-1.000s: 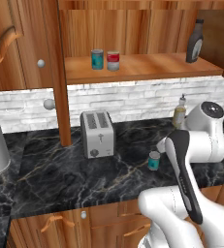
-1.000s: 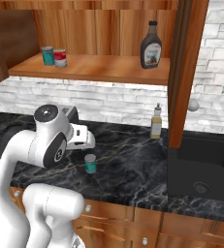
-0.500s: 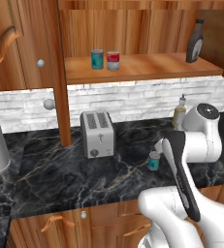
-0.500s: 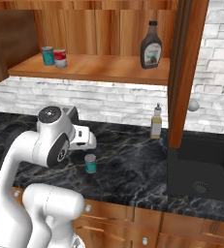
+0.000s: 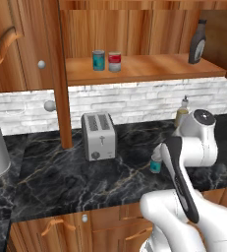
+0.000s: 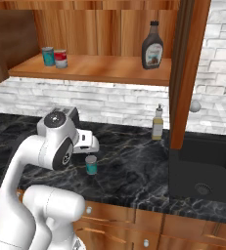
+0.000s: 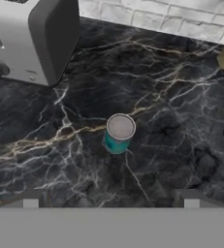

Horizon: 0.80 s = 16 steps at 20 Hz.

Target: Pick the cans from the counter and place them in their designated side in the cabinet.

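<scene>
While the gripper [image 7: 111, 196] is hanging over the counter [image 7: 171, 145] with its jaws spread wide and holding nothing, a teal can [image 7: 119, 133] is standing upright just ahead of its fingertips, midway between them and apart from both. A toaster [image 7: 28, 38] is sitting beyond the can to one side, and two more cans [image 5: 106, 61] are standing on the cabinet [image 5: 144, 66] shelf well above.

A glossy white robot arm [image 5: 184, 216] is built of thick rounded segments, with a dark strip along one link, round grey-capped joints, and two small dark fingers [image 7: 31, 197].
</scene>
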### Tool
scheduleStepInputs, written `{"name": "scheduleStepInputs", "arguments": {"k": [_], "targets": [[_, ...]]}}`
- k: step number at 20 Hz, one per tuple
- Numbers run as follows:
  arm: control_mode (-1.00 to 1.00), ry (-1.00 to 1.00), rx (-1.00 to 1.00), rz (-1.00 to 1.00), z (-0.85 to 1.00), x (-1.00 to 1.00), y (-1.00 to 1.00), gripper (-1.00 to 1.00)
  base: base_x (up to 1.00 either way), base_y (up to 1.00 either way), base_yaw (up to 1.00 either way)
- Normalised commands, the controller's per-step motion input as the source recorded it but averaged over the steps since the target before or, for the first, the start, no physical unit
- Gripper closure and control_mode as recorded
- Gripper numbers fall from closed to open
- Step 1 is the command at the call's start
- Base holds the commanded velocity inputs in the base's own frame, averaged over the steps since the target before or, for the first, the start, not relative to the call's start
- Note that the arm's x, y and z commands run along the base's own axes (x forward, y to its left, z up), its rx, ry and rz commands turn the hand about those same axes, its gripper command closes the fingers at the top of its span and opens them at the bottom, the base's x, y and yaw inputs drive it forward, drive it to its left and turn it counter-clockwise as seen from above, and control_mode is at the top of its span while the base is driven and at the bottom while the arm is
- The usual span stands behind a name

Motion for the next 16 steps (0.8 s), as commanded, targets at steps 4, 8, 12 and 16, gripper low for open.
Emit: {"name": "scheduleStepInputs", "arguments": {"k": [4,8,12,16], "targets": [[-1.00,0.03,0.00,0.00,-0.23,0.17,0.00,-1.00,0.00,0.00,0.00],[-1.00,0.07,0.00,0.00,-0.22,0.21,0.00,-1.00,0.00,0.00,0.00],[-1.00,0.07,0.00,0.00,-0.21,0.21,0.00,-1.00,0.00,0.00,0.00],[-1.00,0.08,0.00,0.00,-0.14,0.21,0.00,-1.00,0.00,0.00,0.00]]}}
